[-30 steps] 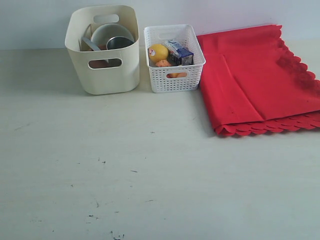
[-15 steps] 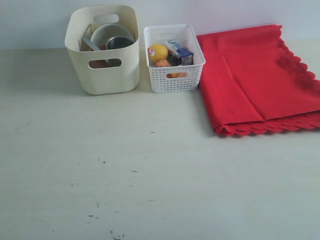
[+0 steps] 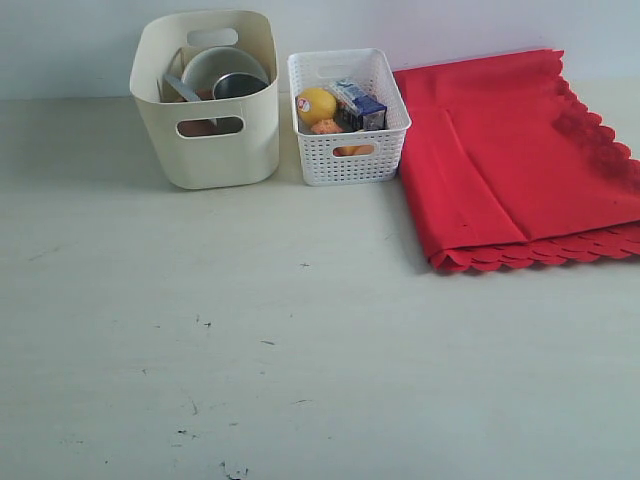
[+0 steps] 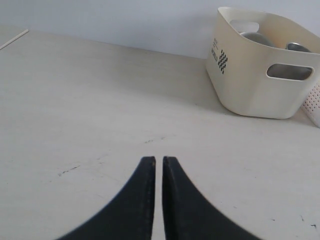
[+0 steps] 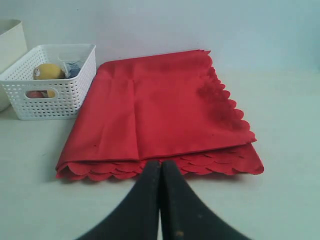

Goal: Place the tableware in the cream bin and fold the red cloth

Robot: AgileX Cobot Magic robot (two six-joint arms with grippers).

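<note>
likely a lab or test setup: a scuffed pale bench [image 3: 300, 350] against a bare plain wall [image 3: 400, 25], staged with bins of household items and a red cloth; the views show no room furnishings.

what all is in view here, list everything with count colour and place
cream bin: one, cream, far left of the table
bowl: one, pale, inside the cream bin
steel cup: one, silver, inside the cream bin beside the bowl
white lattice basket: one, white, just right of the cream bin
lemon: one, yellow, in the basket
milk carton: one, blue and white, in the basket beside the lemon
red cloth: one, bright red, folded flat on the table right of the basket
table: one, off-white, under everything
left tool: one, black, shut, holding nothing, above bare table
right tool: one, black, shut, holding nothing, in front of the cloth's scalloped edge
</note>
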